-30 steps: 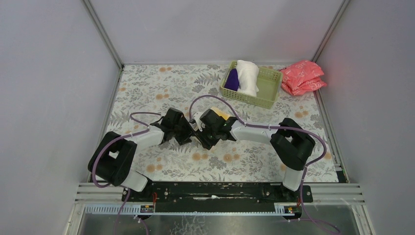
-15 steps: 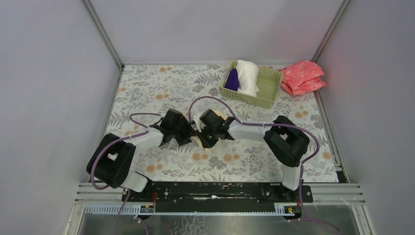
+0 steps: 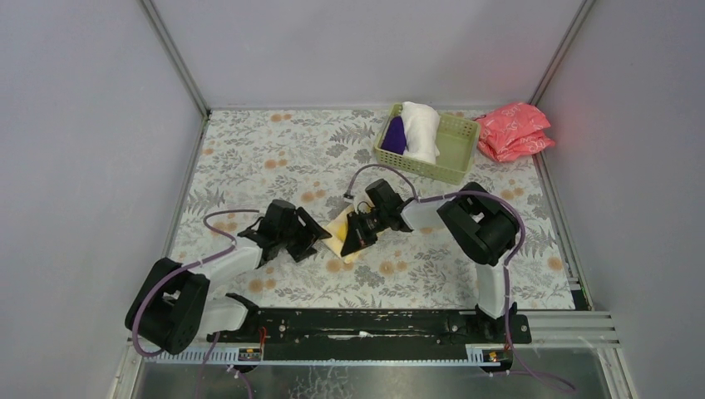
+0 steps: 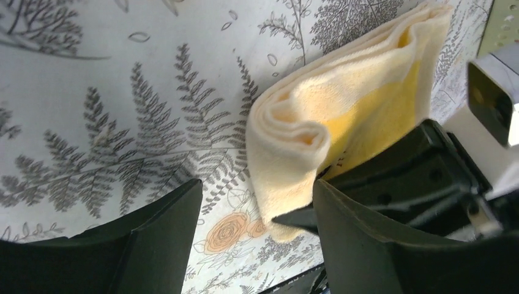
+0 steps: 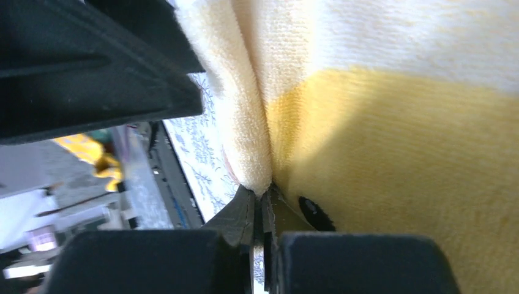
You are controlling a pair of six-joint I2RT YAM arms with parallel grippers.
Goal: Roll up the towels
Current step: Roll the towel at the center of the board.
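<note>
We see yellow towel (image 3: 338, 226) mid-desk (image 3: 249, 158), folded, long axis toward 1 o'clock from left pincer (image 3: 314, 241), which is spread, just beside it. Nearer right pincer (image 3: 356, 235) pinches towel edge.

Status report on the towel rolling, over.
Left hand open, holding nothing. Right hand shut on yellow towel edge, towel loosely folded. White towel, purple towel in basket. Nothing blocking.
</note>
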